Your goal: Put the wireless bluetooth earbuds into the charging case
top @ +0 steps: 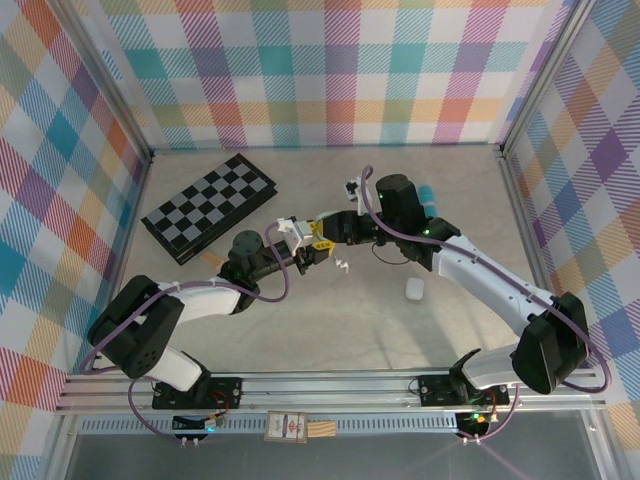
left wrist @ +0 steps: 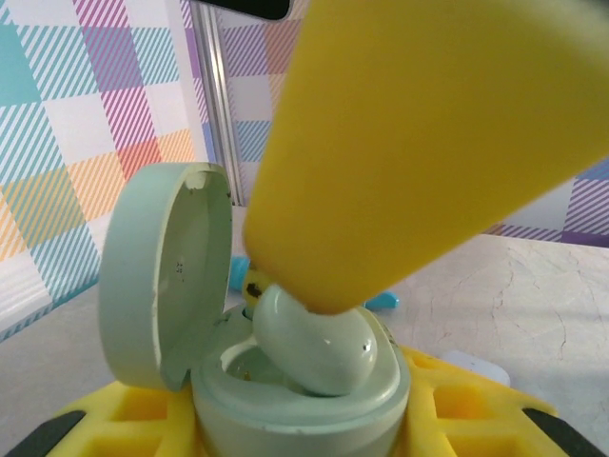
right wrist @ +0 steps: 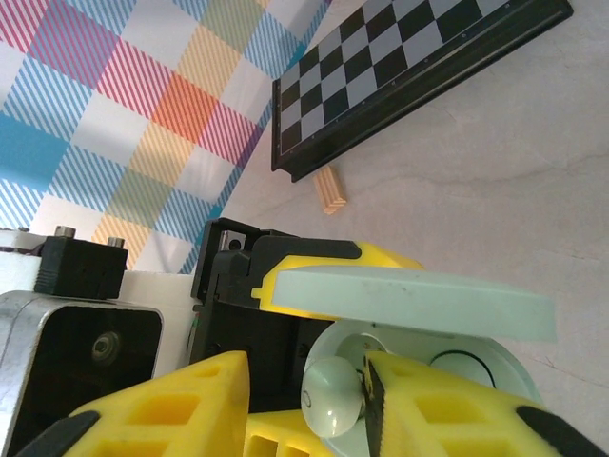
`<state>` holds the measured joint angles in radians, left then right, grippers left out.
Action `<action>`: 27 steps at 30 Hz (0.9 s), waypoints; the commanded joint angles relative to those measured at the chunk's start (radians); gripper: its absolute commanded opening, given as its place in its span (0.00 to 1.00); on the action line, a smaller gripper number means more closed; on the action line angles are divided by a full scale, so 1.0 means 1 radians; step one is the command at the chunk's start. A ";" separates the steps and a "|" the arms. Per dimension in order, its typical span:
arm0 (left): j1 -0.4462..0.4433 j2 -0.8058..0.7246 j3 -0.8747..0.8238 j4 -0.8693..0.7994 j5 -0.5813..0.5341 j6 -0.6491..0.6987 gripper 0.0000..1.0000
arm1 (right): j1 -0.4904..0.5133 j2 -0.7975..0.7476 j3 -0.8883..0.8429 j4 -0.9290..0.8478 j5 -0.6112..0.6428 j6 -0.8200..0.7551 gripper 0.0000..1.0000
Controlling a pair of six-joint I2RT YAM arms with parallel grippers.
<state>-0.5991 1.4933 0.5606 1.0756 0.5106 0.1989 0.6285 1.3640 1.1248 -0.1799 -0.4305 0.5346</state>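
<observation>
My left gripper [top: 300, 247] is shut on a pale green charging case [left wrist: 295, 405] and holds it upright with the round lid [left wrist: 166, 276] swung open. A pale green earbud [left wrist: 324, 347] sits tilted in the case's well, its rounded end above the rim. My right gripper [right wrist: 306, 381] is directly over the case. One yellow finger [right wrist: 419, 400] touches the earbud [right wrist: 333, 400], and a gap separates the bud from the other finger [right wrist: 181, 400], so the jaws stand open. Small white earbuds [top: 342, 266] lie on the table just right of the grippers.
A folded chessboard [top: 210, 205] lies at the back left with a small wooden block [top: 215, 258] at its near edge. A white case [top: 414, 290] rests on the table right of centre. A blue object [top: 428, 195] sits behind the right arm. Plaid walls enclose three sides.
</observation>
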 commanded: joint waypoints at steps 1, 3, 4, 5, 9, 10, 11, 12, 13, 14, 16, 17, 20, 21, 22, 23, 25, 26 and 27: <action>-0.008 0.000 0.021 0.062 0.006 0.007 0.33 | -0.004 -0.043 0.013 -0.028 0.021 -0.032 0.45; -0.008 0.000 0.019 0.063 0.006 0.010 0.33 | -0.004 -0.054 0.014 -0.030 0.019 -0.042 0.47; -0.008 0.000 0.019 0.061 0.005 0.012 0.33 | -0.004 -0.059 0.013 -0.032 0.016 -0.047 0.48; -0.008 0.000 0.018 0.061 0.003 0.014 0.33 | -0.004 -0.067 0.012 -0.030 0.012 -0.053 0.49; -0.008 -0.010 0.014 0.047 0.010 0.032 0.33 | -0.004 -0.104 0.006 -0.035 0.038 -0.075 0.50; -0.008 -0.014 0.012 0.040 0.011 0.041 0.33 | -0.004 -0.115 0.006 -0.035 0.056 -0.080 0.51; -0.008 -0.020 0.009 0.032 0.016 0.054 0.33 | -0.004 -0.127 0.006 -0.035 0.079 -0.085 0.51; -0.008 -0.026 0.006 0.021 0.022 0.066 0.33 | -0.004 -0.138 0.006 -0.033 0.103 -0.090 0.52; -0.007 -0.033 0.003 0.013 0.030 0.076 0.33 | -0.004 -0.145 0.006 -0.028 0.124 -0.096 0.53; -0.007 -0.039 0.001 -0.002 0.039 0.089 0.33 | -0.003 -0.148 0.012 -0.030 0.154 -0.103 0.53; -0.007 -0.048 -0.001 -0.022 0.052 0.101 0.33 | -0.004 -0.135 0.043 -0.059 0.206 -0.122 0.54; -0.007 -0.054 -0.003 -0.026 0.060 0.105 0.33 | -0.004 -0.117 0.067 -0.083 0.228 -0.132 0.54; -0.007 -0.062 -0.004 -0.026 0.072 0.102 0.33 | -0.006 -0.041 0.160 -0.181 0.276 -0.154 0.55; -0.007 -0.064 -0.004 -0.027 0.073 0.102 0.33 | -0.005 -0.013 0.190 -0.216 0.280 -0.164 0.55; -0.007 -0.065 -0.004 -0.026 0.072 0.100 0.33 | -0.005 0.020 0.221 -0.252 0.281 -0.178 0.55; -0.007 -0.065 -0.005 -0.026 0.070 0.100 0.33 | -0.006 0.048 0.251 -0.287 0.281 -0.191 0.55; -0.007 -0.064 -0.005 -0.025 0.063 0.101 0.33 | -0.006 0.089 0.291 -0.336 0.273 -0.209 0.55; -0.008 -0.066 -0.005 -0.025 0.059 0.100 0.33 | -0.006 0.101 0.303 -0.354 0.265 -0.215 0.56; -0.007 -0.066 -0.005 -0.026 0.053 0.100 0.33 | -0.005 0.107 0.307 -0.363 0.261 -0.219 0.56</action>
<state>-0.5999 1.4551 0.5602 1.0409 0.5522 0.2817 0.6273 1.4483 1.3964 -0.4225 -0.1787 0.3676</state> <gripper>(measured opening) 0.361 0.556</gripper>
